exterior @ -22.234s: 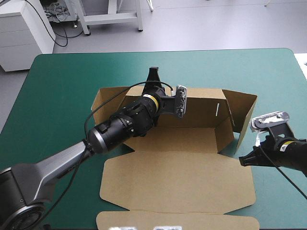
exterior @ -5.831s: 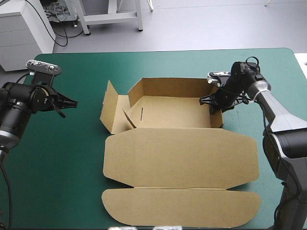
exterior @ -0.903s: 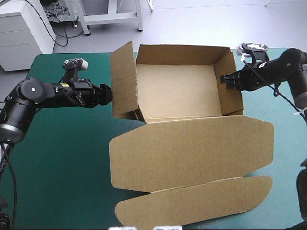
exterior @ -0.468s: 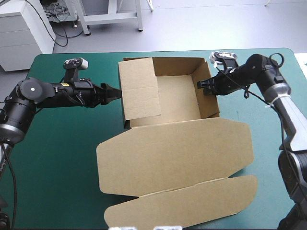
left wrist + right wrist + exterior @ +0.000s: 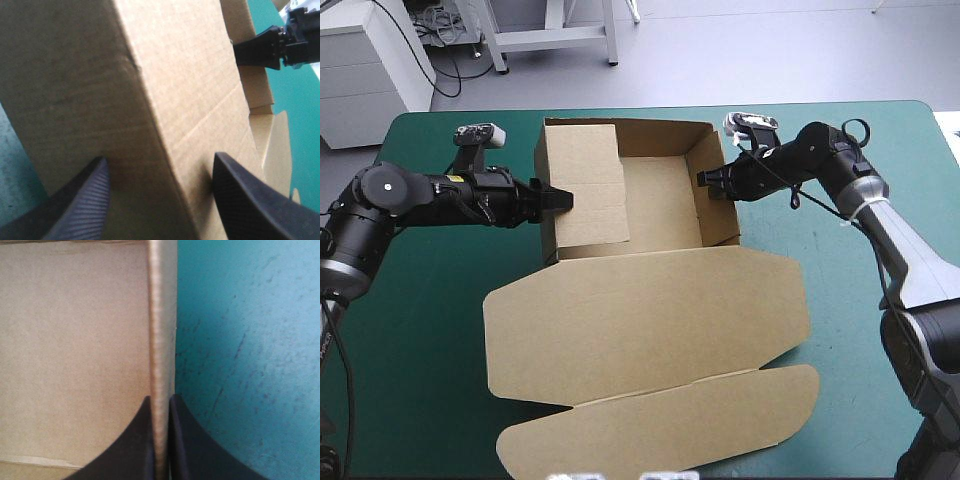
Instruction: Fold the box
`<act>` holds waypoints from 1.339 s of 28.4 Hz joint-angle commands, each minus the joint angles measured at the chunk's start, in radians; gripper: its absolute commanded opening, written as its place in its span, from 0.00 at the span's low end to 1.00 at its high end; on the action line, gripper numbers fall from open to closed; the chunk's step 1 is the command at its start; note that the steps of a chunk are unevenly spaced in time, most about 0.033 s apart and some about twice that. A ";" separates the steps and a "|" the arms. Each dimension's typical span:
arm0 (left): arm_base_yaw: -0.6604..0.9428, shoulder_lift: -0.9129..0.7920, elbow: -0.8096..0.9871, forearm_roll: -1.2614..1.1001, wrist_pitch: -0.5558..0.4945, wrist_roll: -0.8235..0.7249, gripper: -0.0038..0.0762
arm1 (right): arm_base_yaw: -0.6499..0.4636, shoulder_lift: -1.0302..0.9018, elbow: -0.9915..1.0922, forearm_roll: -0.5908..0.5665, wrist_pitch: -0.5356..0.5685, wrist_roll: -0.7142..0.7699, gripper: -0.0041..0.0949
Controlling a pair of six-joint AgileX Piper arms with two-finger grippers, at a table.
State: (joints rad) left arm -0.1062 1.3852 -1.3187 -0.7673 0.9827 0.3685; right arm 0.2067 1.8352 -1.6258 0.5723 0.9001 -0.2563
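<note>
The brown box (image 5: pixel 665 200) stands as an open tray at the back of the table, its lid (image 5: pixel 650 310) lying flat toward the front. The left side flap (image 5: pixel 585 190) is folded inward over the tray's left wall. My left gripper (image 5: pixel 563 199) is at that wall. In the left wrist view its black fingers (image 5: pixel 90 195) stand apart, open, astride the folded edge of the box (image 5: pixel 175 75). My right gripper (image 5: pixel 705 182) is shut on the right wall's rim. The right wrist view shows that wall (image 5: pixel 161 315) edge-on between the fingers of the right gripper (image 5: pixel 161 399).
The lid's end flap (image 5: pixel 660 430) reaches close to the table's front edge. Bare teal-green cover (image 5: pixel 430 330) lies left of the lid and also right of the box (image 5: pixel 850 300). The right gripper (image 5: pixel 239 50) shows far off in the left wrist view.
The box has slid to the left with both grippers on it. The left flap has come down further inward over the tray. The lid moved left as well.
</note>
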 commanded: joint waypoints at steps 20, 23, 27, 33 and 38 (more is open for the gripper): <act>-0.265 0.020 -0.018 0.903 0.016 -0.696 0.22 | 0.121 -0.054 -0.029 0.056 -0.086 0.045 0.02; -0.285 0.047 -0.018 0.926 0.018 -0.759 0.06 | 0.121 -0.054 -0.029 0.056 -0.080 0.053 0.02; -0.292 0.085 -0.018 0.942 0.006 -0.845 0.04 | 0.121 -0.054 -0.029 0.054 -0.053 0.074 0.02; -0.292 0.142 -0.031 0.942 -0.018 -0.861 0.04 | 0.121 -0.075 -0.029 -0.070 -0.021 0.121 0.02; -0.294 0.260 -0.200 0.864 0.045 -0.754 0.04 | 0.121 -0.098 -0.029 -0.346 0.087 0.241 0.02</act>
State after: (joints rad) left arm -0.3959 1.6383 -1.4273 0.0933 1.0358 -0.4440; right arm 0.3224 1.8116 -1.6251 0.2693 0.9261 -0.0345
